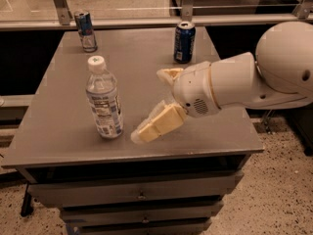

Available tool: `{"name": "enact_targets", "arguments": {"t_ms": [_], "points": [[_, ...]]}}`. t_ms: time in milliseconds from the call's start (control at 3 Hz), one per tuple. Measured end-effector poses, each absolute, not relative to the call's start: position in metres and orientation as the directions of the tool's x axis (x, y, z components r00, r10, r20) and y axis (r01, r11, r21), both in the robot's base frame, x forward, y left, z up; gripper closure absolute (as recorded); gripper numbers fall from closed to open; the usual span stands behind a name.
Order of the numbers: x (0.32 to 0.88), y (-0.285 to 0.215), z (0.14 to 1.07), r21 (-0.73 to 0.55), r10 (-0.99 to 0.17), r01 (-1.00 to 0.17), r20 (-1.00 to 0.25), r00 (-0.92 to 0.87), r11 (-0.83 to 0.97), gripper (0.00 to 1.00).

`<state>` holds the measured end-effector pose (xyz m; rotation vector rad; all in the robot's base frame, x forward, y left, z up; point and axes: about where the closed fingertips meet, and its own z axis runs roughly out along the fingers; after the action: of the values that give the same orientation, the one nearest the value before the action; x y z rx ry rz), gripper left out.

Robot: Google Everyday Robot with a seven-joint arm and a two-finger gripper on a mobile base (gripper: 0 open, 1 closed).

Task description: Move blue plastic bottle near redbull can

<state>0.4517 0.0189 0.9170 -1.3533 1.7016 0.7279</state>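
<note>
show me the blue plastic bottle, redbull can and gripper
blue plastic bottle (104, 112), camera view, on its label
redbull can (86, 31), camera view, on its body
gripper (148, 104), camera view, between its open fingertips, right of the bottle

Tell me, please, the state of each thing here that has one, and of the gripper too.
blue plastic bottle: upright, cap on, not held.
redbull can: upright, apart from the bottle.
dark blue can: upright, untouched.
gripper: open, low beside the bottle, holding nothing.
drawers: shut.

Gray drawer cabinet (58, 121) on speckled floor (279, 195).
</note>
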Motion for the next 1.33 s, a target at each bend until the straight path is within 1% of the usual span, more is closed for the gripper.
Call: {"name": "enact_targets", "arguments": {"t_ms": [333,667,1333], "points": [[0.453,0.028,0.915,-0.054,-0.444,-0.964,-0.893,-0.070,0.261,0.00],[0.464,0.061,0.908,-0.051,-0.350,-0.968,-0.936,-0.040,0.248,0.00],[0.476,0.132,0.900,-0.025,-0.187,-0.983,-0.982,-0.010,0.184,0.00]]}}
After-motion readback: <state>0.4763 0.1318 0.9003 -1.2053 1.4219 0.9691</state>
